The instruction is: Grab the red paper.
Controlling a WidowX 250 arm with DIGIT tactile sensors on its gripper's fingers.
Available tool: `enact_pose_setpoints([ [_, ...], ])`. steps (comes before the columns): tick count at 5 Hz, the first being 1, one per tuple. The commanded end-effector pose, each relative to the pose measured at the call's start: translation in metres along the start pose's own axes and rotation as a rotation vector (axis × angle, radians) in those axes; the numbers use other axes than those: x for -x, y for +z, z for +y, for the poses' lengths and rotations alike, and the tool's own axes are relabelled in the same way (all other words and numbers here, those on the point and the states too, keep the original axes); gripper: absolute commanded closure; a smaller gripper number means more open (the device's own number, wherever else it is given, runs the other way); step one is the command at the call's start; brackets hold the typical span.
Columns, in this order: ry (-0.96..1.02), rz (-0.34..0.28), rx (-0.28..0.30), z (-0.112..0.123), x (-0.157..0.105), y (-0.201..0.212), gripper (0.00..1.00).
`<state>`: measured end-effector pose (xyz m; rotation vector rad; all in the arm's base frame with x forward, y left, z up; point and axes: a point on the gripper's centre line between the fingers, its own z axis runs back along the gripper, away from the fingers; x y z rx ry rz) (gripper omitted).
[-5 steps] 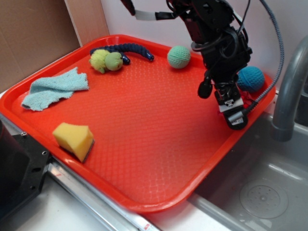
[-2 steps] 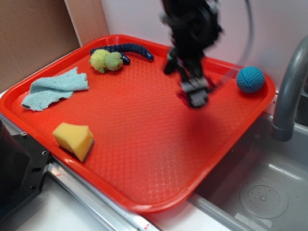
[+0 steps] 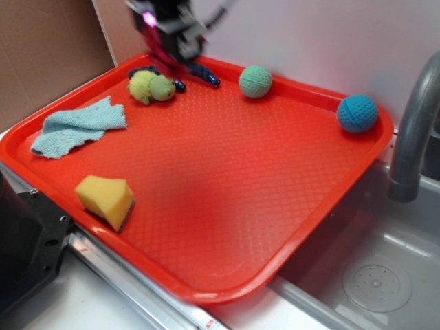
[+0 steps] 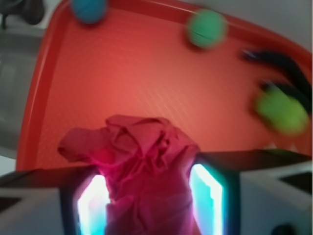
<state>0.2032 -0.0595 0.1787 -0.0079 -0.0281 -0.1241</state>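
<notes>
The gripper clamps the red paper between its fingers. It hangs above the tray's far edge, near the green toy.

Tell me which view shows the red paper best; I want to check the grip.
The wrist view: the red paper fills the foreground, crumpled between the gripper's two fingers. In the exterior view the gripper is blurred above the tray's far corner, and the paper is only a dark-red blur beneath it.

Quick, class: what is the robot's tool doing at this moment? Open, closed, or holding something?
Tool: closed on the red paper, which sits bunched between its two fingers in the wrist view.
</notes>
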Motion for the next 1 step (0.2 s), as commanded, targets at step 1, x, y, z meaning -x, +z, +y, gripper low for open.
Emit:
enact_pose_setpoints([
  [1, 0.34, -0.121, -0.036, 0.0142, 0.0426, 0.073, 1.0],
])
